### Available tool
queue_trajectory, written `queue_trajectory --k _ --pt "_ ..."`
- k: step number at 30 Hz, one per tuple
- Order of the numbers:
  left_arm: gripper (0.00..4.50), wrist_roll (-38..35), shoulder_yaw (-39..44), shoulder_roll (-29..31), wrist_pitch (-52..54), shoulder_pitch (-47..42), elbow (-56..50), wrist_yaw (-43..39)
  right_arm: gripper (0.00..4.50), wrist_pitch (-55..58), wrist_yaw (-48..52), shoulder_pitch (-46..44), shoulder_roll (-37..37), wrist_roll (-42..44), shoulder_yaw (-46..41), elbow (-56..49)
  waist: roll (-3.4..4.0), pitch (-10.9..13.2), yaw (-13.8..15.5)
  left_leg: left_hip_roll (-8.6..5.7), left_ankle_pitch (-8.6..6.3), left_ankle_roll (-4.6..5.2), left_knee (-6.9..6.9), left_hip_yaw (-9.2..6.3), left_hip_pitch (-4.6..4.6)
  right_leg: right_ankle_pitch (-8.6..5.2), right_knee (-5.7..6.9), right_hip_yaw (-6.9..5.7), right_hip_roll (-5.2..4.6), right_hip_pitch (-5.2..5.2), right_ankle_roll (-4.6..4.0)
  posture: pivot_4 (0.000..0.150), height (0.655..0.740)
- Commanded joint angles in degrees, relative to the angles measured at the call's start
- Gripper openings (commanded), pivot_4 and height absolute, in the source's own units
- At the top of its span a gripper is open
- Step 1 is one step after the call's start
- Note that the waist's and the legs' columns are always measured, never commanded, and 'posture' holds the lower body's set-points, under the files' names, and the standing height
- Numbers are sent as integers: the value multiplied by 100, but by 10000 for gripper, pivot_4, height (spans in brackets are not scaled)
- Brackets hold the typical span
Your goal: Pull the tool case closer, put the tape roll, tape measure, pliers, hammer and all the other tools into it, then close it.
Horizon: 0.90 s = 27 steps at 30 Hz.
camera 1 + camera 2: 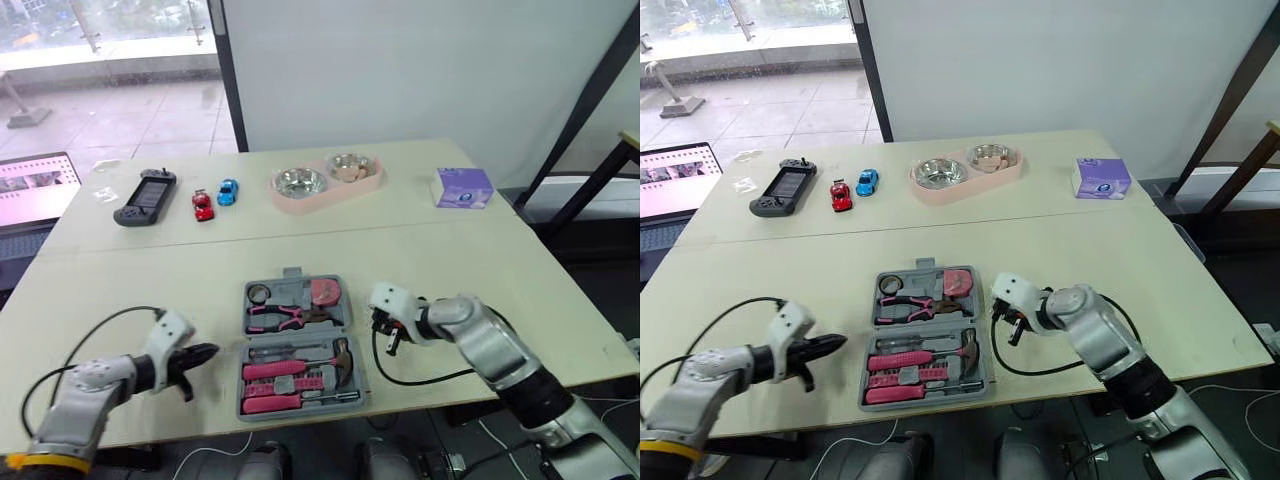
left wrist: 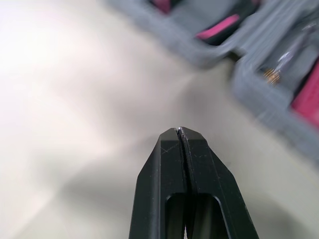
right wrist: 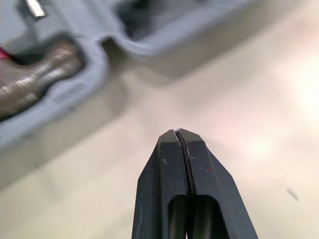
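Note:
The grey tool case (image 1: pixel 300 338) lies open near the table's front edge. Its far half holds the tape roll (image 1: pixel 259 293), the pink tape measure (image 1: pixel 325 292) and the pliers (image 1: pixel 280 318). Its near half holds the hammer (image 1: pixel 340 362) and several pink-handled tools. My left gripper (image 1: pixel 207 351) is shut and empty, a short way left of the case, pointing at it; its wrist view shows the case wall (image 2: pixel 259 94) beyond the gripper (image 2: pixel 180 130). My right gripper (image 1: pixel 378 322) is shut and empty just right of the case; past this gripper (image 3: pixel 177 132) lies the hammer head (image 3: pixel 35 62).
Along the table's far side stand a handheld game console (image 1: pixel 146 196), a red toy car (image 1: pixel 203 206), a blue toy car (image 1: pixel 228 191), a pink double bowl (image 1: pixel 325 180) and a purple box (image 1: pixel 463 187). A laptop (image 1: pixel 35 185) sits off the left edge.

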Motion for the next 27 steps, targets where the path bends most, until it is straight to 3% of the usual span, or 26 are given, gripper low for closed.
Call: queue_trajectory --k 1,4,7,8,11,17,27 --pt "311 -707 323 -83 -425 281 -718 -522 0 215 -115 77 176 376 -427 -448 0 0 22 -3 0 0 0 0 -1 0 -2 0 -7 1 -1 1500 7233" --pt "311 -1612 257 -300 -354 753 -1276 -1354 0 464 -261 170 395 664 -702 -559 1 0 22 -9 -2 3 1 3 -6 -2 -12 1 -25 2 -4 1500 7233" --pt "311 -1243 -151 -333 -693 763 -1068 -1571 0 685 -372 195 560 895 -845 -582 2 0 37 -16 -5 8 4 6 -6 -12 -12 1 -35 4 -22 1500 7233" --pt "50 -1171 -269 -430 -776 654 -926 -1563 2479 773 -439 175 612 953 -892 -560 2 0 41 -15 -4 8 5 4 -6 -12 -11 -1 -32 5 -22 1500 7233" --pt "0 -889 -592 -671 -1098 317 -436 -1523 12694 1053 -556 85 727 1180 -1031 -546 2 0 39 -16 -4 8 9 4 -5 -13 -10 -3 -26 8 -24 1500 7233" --pt "0 -535 -983 -808 -1462 89 59 -1525 42449 1765 -761 -228 997 1698 -1348 -404 2 0 -12 -16 -4 10 11 6 -5 -1 -7 -1 -20 5 -2 1500 7233" --pt "0 203 -1395 -718 -1993 58 778 -1333 43849 2651 -1321 -1086 1616 2193 -1926 773 8 -2 17 -15 -4 10 11 3 -2 0 -2 -1 -18 4 -1 1500 7233"
